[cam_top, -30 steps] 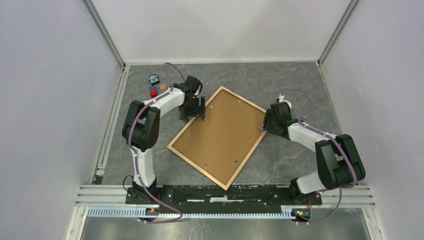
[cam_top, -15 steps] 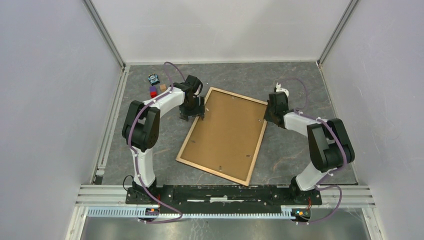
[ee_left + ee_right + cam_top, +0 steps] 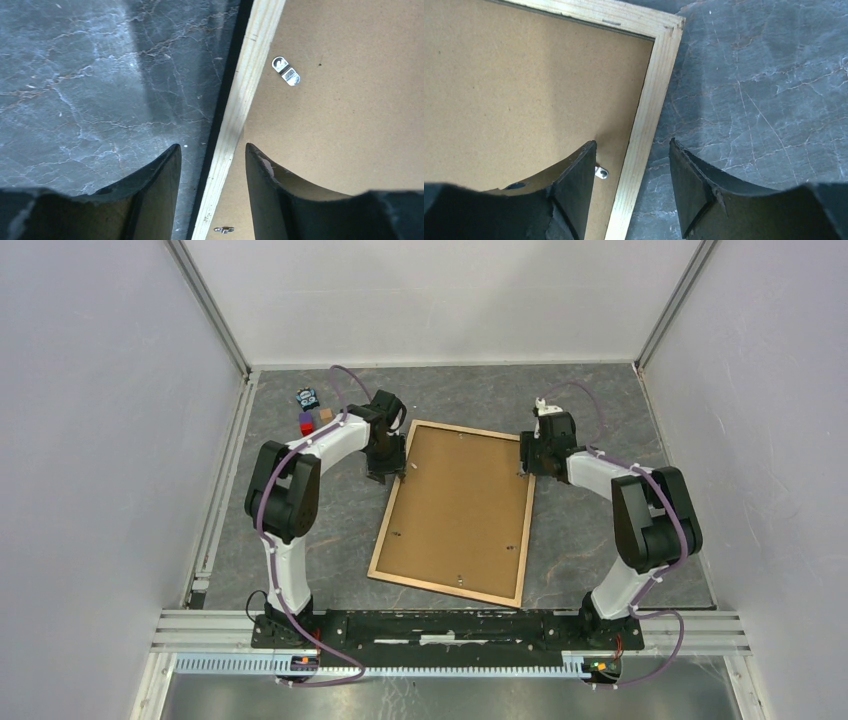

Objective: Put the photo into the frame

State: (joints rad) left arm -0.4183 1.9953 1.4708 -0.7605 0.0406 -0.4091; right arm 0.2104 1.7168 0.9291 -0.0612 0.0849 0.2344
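The frame [image 3: 391, 502] lies back-up in the middle of the surface [image 3: 590, 400]. Its long rails run from the near edge toward the far edge, and its pale wood side faces the camera. It is the only container here. Filling it is a brown backing board [image 3: 455, 510], with small metal turn clips [image 3: 285, 70] on it, short of the rails. The photo shows in none of the views. It may already sit beneath the board, but that cannot be told from here.

The left claw [image 3: 210, 150] hangs over the left rail near the frame's far-left corner. Its jaws are parted, one over bare stone and one over the board, so the rail runs between them unpinched. The right claw [image 3: 632, 142] mirrors it over the right rail by the far-right corner, open too and gripping nothing. With a rail bracketed on each side, the pair looks placed to steady or square the frame rather than lift it.

Some small coloured blocks [image 3: 310, 420] sit well apart, toward the far-left corner of the surface.
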